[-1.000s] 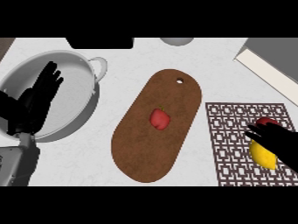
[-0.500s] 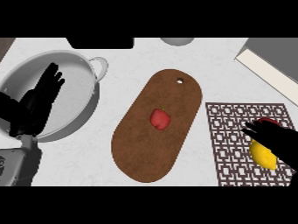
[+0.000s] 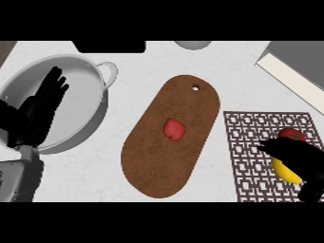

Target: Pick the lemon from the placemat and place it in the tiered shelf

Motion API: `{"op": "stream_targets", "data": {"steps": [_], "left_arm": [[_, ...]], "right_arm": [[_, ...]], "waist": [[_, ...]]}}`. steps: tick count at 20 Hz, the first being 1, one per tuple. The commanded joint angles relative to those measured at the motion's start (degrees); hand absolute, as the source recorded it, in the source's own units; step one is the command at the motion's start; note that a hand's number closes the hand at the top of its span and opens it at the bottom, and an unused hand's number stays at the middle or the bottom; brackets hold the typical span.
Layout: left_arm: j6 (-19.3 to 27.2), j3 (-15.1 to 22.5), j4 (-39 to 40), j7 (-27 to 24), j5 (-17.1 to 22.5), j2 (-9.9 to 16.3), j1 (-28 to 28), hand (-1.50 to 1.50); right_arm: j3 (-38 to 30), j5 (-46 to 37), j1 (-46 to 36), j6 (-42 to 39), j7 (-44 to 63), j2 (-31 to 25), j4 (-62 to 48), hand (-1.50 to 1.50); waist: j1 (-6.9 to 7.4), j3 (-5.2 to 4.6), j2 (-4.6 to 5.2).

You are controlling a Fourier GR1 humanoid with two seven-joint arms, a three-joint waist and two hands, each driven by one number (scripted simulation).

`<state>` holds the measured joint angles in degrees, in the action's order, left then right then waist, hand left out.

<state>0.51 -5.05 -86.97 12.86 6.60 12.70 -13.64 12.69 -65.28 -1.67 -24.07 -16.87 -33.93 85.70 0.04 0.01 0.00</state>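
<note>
Here the right hand (image 3: 306, 161) curls its fingers over the lemon (image 3: 286, 172), whose long axis runs near-to-far on the placemat (image 3: 252, 152).

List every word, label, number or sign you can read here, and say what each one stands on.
None can be read.
Cutting board: bare wood, no print.
Placemat: only a lattice pattern, no letters.
Pot, lemon, tomato and the red fruit on the board: no labels.
Left forearm: a small dark mark, too small to read as text.
</note>
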Motion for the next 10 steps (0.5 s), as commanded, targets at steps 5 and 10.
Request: {"op": "stream_targets", "data": {"steps": [5, 10], "left_arm": [[-1.30, -0.75, -1.17, 0.61, 0.23, -0.10, -0.26, 0.00], [-2.50, -3.03, 0.45, 1.63, 1.43, 1.14, -1.46, 0.00]], "right_arm": [[2.46, -6.85, -3.43, 7.98, -4.67, 3.75, -8.39, 1.50], [-0.56, -5.94, -0.70, 13.31, -9.59, 3.16, -7.74, 1.50]], "waist": [[0.29, 0.02, 0.03], [-0.14, 0.00, 0.01]]}}
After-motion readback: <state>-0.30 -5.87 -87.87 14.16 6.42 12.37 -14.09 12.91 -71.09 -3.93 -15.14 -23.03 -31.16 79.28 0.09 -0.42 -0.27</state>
